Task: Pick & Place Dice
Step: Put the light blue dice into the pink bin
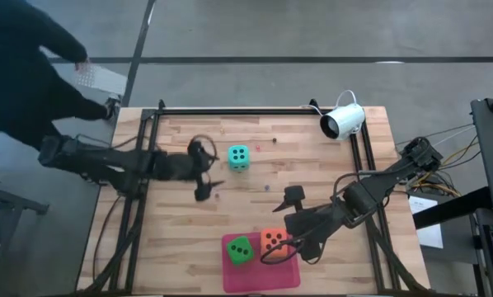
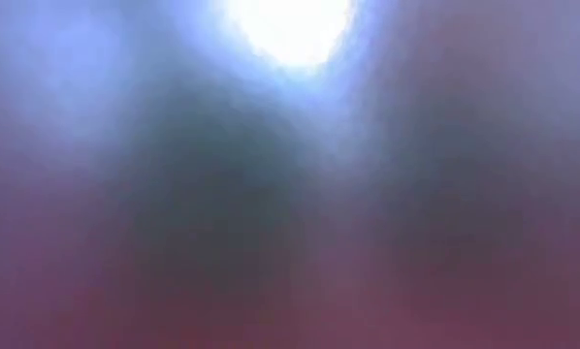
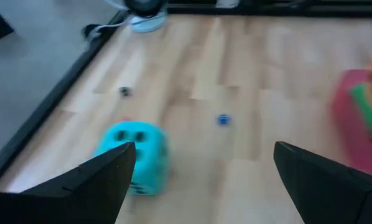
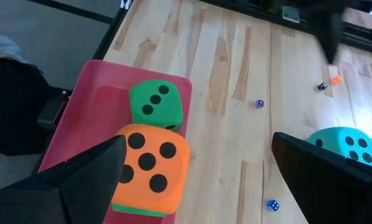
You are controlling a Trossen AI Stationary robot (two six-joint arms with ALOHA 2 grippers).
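Note:
A teal die rests on the wooden table, far of centre. My left gripper stands open just left of it, and the die shows beside one finger, not between the two. An orange-red die and a bright green die sit on the pink mat at the near edge. A green strip shows under the orange-red die. My right gripper hangs open above the mat's right side, touching nothing.
A white camera stands at the table's far right. Black frame rails run along the edges. Tiny dice, one blue and one purple, lie mid-table. A person is beyond the far left corner. The low view is blurred out.

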